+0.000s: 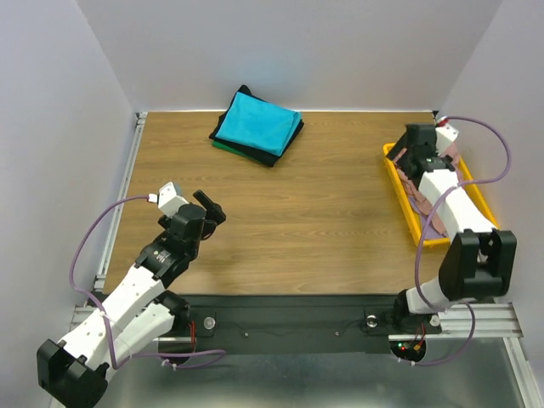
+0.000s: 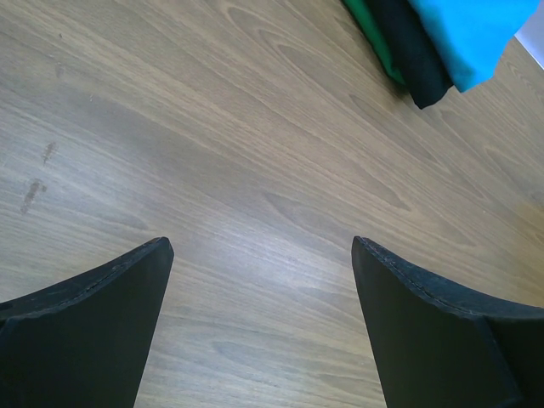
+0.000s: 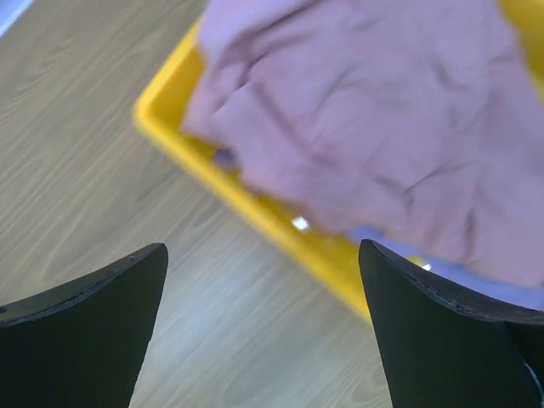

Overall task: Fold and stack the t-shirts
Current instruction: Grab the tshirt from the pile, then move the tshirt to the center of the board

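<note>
A folded stack lies at the back middle of the table: a turquoise t-shirt (image 1: 257, 121) on top, a black one (image 1: 266, 153) under it and a green edge (image 1: 223, 144) at the bottom. The stack also shows in the left wrist view, with turquoise (image 2: 476, 34), black (image 2: 408, 47) and green (image 2: 370, 25). A crumpled dusty-pink t-shirt (image 3: 374, 119) lies in the yellow tray (image 3: 255, 200), with a lavender one (image 3: 476, 276) under it. My right gripper (image 1: 398, 159) (image 3: 259, 255) is open and empty above the tray's back-left rim. My left gripper (image 1: 211, 209) (image 2: 259, 246) is open and empty over bare wood.
The yellow tray (image 1: 406, 204) stands at the right edge of the table, partly hidden by my right arm. White walls close the table on the left, back and right. A metal rail (image 1: 127, 170) runs along the left edge.
</note>
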